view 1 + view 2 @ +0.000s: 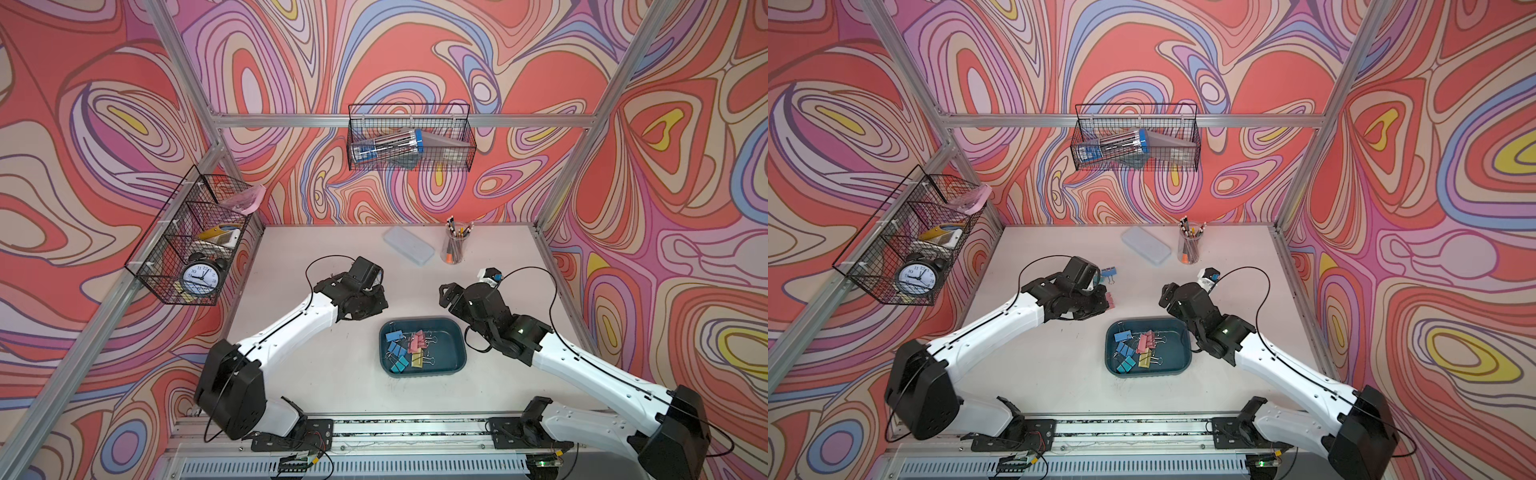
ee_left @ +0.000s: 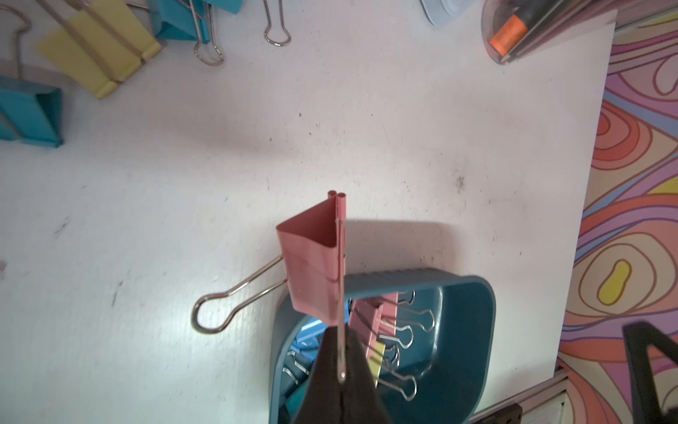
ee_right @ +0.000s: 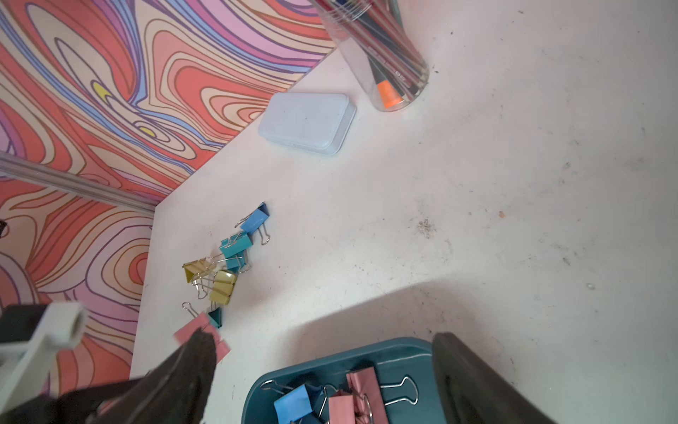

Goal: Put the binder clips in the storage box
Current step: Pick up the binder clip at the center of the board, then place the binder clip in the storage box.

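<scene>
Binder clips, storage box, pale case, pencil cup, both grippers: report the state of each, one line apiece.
left gripper: shut on the pink binder clip
pink binder clip: held by one wire handle, not yet in the box
right gripper: open, empty
storage box: open-topped, partly filled
boxed clips: piled inside the box
loose clips: lying on the table, outside the box
pale case: lid shut, lying flat
pencil cup: upright, holding pencils

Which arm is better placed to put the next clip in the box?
Left: the left hand grips a pink clip by its wire handle near the box; the right hand is open, empty.
</scene>
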### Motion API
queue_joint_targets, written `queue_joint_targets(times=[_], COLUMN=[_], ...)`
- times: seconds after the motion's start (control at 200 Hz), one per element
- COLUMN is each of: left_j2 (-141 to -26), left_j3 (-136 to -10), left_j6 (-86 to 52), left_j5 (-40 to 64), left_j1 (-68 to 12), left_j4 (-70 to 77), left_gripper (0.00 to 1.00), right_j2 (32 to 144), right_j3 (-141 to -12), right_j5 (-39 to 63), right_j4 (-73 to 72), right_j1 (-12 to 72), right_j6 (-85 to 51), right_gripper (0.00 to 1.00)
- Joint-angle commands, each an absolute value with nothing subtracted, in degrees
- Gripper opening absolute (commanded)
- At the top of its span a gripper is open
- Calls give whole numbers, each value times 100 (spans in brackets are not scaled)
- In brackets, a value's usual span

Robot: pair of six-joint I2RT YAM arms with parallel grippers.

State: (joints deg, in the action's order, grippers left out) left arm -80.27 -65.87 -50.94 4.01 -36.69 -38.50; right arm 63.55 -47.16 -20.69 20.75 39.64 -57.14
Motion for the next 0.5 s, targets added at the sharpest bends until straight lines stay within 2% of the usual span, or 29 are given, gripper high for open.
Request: queue_joint_targets(times=[0.0, 0.105, 0.22, 0.491], left_j2=[-7821, -7995, -8477, -9768], left_j3=[-7235, -7954, -8428, -9173], left_j6=[-5003, -5441, -5849, -5853], left_j5=[-502, -660, -775, -637], left_j1=[-4406, -5290, -6174, -6953], left_j4=[-5810, -7031, -7672, -7414], left_gripper=[0, 0, 0, 0], right_j2=[6494, 6685, 6771, 6675], right_j3=[-4835, -4928, -4833, -4653], right_j5=[-1795, -1910, -1859, -1800], right_j4=[2339, 2795, 2910, 2962], right_j1=[3750, 3445, 3203, 3147], right_j6=[-5771, -6083, -6316, -6416], right_gripper=[95, 98, 98, 98])
